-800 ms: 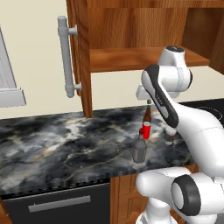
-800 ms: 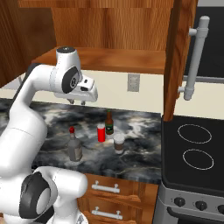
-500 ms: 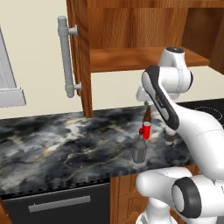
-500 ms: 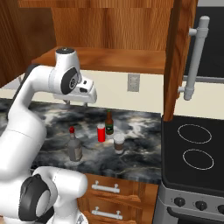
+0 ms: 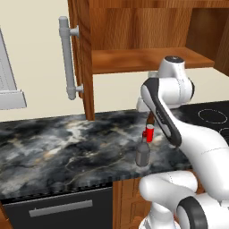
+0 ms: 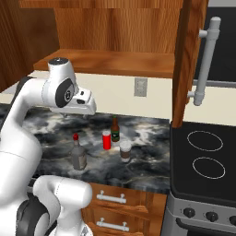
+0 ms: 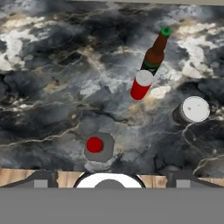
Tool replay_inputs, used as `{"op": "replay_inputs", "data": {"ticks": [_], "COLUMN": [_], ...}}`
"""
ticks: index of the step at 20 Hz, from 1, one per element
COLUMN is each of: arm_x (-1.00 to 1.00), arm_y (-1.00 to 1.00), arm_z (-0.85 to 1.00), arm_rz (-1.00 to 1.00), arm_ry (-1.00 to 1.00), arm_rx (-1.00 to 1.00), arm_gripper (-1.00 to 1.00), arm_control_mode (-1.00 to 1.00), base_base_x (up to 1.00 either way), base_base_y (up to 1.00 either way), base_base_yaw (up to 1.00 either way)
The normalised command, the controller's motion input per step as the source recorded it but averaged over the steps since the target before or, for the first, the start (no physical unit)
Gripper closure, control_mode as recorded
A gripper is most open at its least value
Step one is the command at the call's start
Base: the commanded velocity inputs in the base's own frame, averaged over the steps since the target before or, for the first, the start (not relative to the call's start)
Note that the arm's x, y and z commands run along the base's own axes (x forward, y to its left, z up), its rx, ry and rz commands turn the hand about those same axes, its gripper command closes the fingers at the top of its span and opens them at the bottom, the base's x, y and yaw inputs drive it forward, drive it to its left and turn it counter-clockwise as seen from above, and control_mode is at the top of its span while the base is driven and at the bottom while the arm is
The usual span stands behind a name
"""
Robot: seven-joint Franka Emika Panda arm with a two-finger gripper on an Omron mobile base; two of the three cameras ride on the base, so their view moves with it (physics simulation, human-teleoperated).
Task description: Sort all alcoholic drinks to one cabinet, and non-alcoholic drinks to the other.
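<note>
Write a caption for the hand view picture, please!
Four upright drinks on a marble counter: grey bottle, red can, beer bottle, lidded cup.

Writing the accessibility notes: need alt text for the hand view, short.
Looking straight down on a dark marbled counter with four upright drinks: a grey bottle with a red cap nearest the camera, a red can and a brown beer bottle beyond it, and a dark cup with a pale lid off to the right. None is held.
</note>
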Motion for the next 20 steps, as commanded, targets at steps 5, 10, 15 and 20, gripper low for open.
{"op": "replay_inputs", "data": {"ticks": [5, 10, 15, 20], "arm_x": [-0.11, -0.15, -0.12, -0.13], "arm_y": [0.05, 0.04, 0.03, 0.02], "arm_z": [-0.21, -0.17, -0.11, -0.15], "arm_rz": [0.01, 0.00, 0.00, 0.00], "arm_ry": [-0.03, 0.00, 0.00, -0.03], "arm_rx": [-0.05, -0.02, 0.00, 0.00], "arm_gripper": [-1.00, -1.00, -1.00, -1.00], "arm_control_mode": [-1.00, -1.00, -1.00, -1.00], "base_base_x": [0.00, 0.00, 0.00, 0.00], "base_base_y": [0.00, 0.00, 0.00, 0.00], "base_base_yaw": [0.00, 0.00, 0.00, 0.00]}}
